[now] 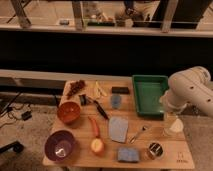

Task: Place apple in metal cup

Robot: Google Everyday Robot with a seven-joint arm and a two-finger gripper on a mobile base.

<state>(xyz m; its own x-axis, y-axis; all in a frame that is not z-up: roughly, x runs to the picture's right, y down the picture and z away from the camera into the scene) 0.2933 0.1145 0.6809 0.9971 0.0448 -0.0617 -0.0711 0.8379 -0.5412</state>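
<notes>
Apple (97,146): sits free at the table's (107,160) front edge, well left of the gripper (170,116) and nearer the camera. Round, so no long axis to align. Metal cup (155,150) stands between (short carry back). Jaws apart, empty, beside the green tray (150,77).

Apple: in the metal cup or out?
Out. The apple lies on the table, well apart from the metal cup. The gripper hangs over the table's right side, touching neither.
</notes>
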